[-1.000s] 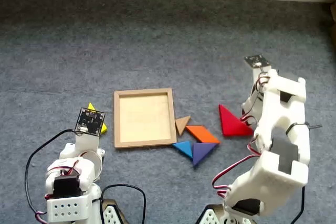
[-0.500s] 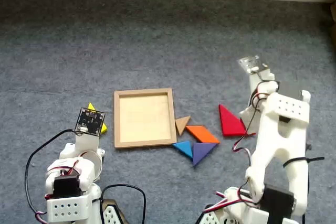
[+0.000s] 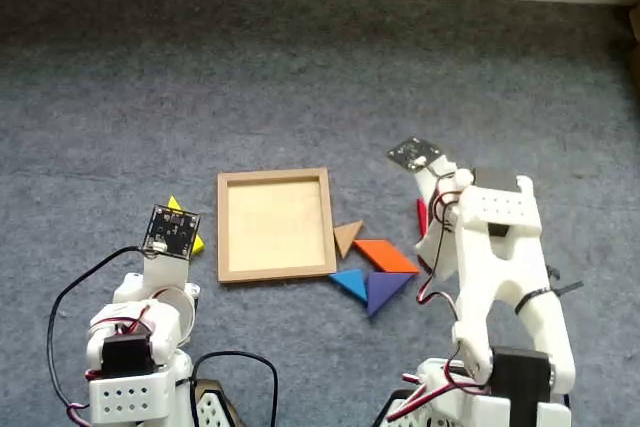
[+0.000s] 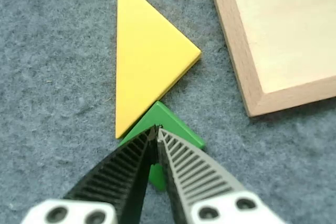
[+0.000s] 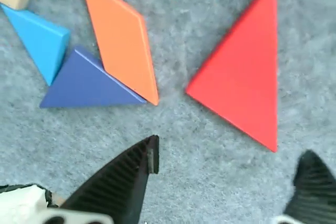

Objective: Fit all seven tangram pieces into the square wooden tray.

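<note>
The square wooden tray (image 3: 222, 227) lies empty on the grey carpet. At its right lie a tan triangle (image 3: 346, 237), an orange parallelogram (image 3: 385, 255), a light blue triangle (image 3: 350, 282) and a dark blue triangle (image 3: 386, 291). My right gripper (image 5: 231, 163) stands open above the carpet, just short of the red triangle (image 5: 247, 82) and the orange parallelogram (image 5: 119, 35). Left of the tray, a yellow triangle (image 4: 147, 56) touches a green piece (image 4: 176, 129). My left gripper (image 4: 156, 130) is shut, its tips over the green piece's middle.
The right arm (image 3: 495, 247) covers most of the red triangle (image 3: 422, 217) in the high view. The left arm (image 3: 140, 327) sits at the front left, its board over the yellow triangle (image 3: 178, 207). Bare carpet stretches behind the tray.
The right arm has swung left and lowered toward the pieces, now covering most of the red triangle in the high view. The left arm has not moved.
</note>
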Tool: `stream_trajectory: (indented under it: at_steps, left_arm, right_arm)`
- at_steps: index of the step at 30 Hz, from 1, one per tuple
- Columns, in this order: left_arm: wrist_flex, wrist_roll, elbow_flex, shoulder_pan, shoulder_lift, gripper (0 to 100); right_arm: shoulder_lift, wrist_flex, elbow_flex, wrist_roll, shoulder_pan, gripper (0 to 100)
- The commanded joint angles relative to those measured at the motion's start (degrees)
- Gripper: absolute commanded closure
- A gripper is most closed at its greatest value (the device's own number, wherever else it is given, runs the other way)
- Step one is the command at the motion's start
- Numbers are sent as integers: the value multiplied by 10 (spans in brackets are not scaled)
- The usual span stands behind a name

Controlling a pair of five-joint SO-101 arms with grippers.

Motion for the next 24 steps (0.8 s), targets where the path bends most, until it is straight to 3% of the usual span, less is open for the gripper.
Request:
stream_trajectory:
  at_steps: [1, 24]
  left_arm:
    - [3, 4, 11, -5, -6, 977]
    - [3, 4, 11, -5, -6, 977]
  right_arm:
    - [38, -4, -54, 7, -22, 498]
    - [283, -5, -233, 7, -15, 511]
